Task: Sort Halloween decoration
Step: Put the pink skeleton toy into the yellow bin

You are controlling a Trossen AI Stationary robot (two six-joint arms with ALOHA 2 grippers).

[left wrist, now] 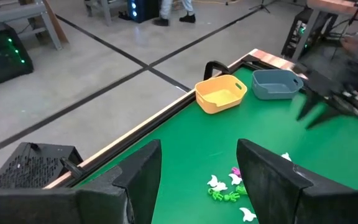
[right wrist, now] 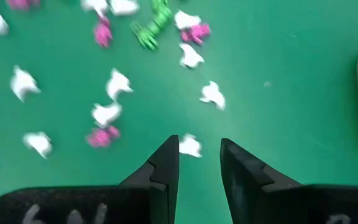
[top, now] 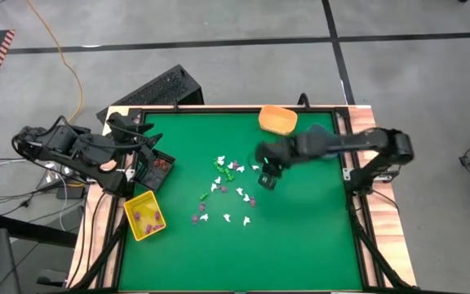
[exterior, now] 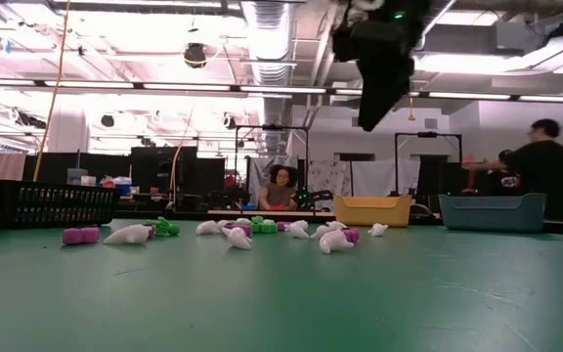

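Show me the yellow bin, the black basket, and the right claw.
yellow bin (top: 144, 216), high view, on its inner floor.
black basket (top: 154, 166), high view, on its inside beside the reddish pieces.
right claw (right wrist: 199, 163), right wrist view, midway between its open fingertips.

A: Matt green felt-like table cover (top: 300, 245), light wood rim (top: 96, 220). Trinkets (exterior: 233, 235) smooth moulded plastic, slight sheen.

B: Yellow bin (left wrist: 221, 93) smooth matt plastic. Black basket (exterior: 52, 205) plastic mesh. Fingers (right wrist: 160, 180) matt black.

Overhead, table-level and wrist views share trinkets (top: 227, 192).
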